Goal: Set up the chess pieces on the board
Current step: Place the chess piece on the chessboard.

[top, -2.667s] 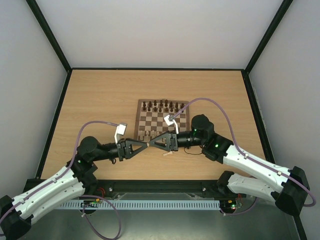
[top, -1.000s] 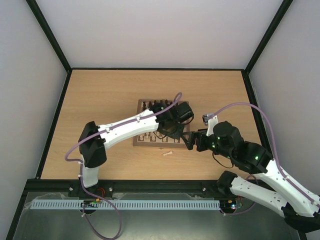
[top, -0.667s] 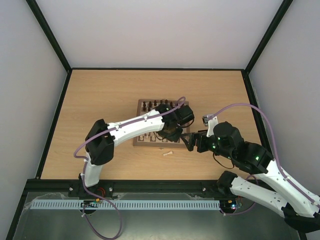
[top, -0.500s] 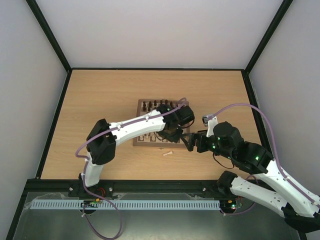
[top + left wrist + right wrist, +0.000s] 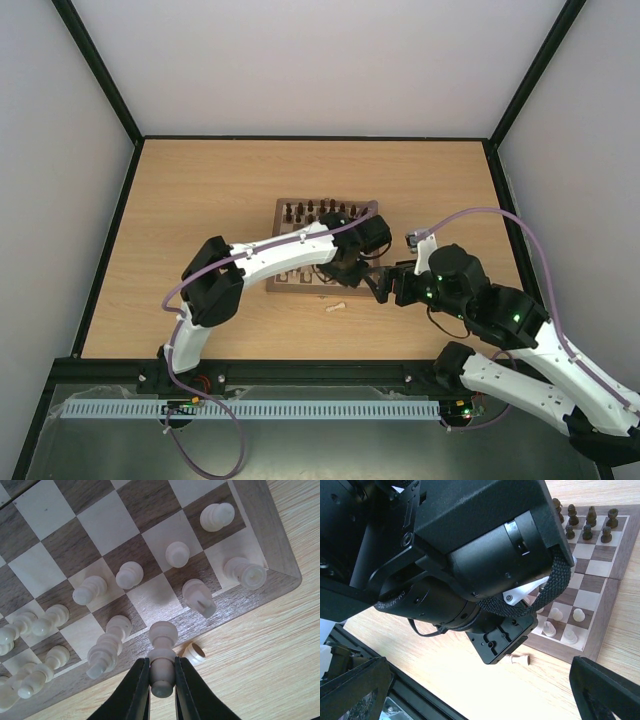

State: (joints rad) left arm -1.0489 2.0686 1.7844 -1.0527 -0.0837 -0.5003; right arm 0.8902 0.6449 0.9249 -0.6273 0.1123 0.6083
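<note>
The board fills the left wrist view, with several cream chess pieces standing on its near rows. My left gripper is shut on one cream piece, held above the board's near border. Another cream piece lies on its side on the table just off that border, also seen from above and in the right wrist view. My left gripper hangs over the board's near right corner. The right gripper stands open beside that corner, its fingers wide apart with nothing between them.
Dark brown pieces line the board's far rows. The left arm's wrist fills most of the right wrist view, close in front of the right gripper. Black frame rails edge the wooden table.
The left arm has swung its elbow to the right while its gripper, still shut on the cream piece, stays over the board's near right corner. The right arm has not moved.
</note>
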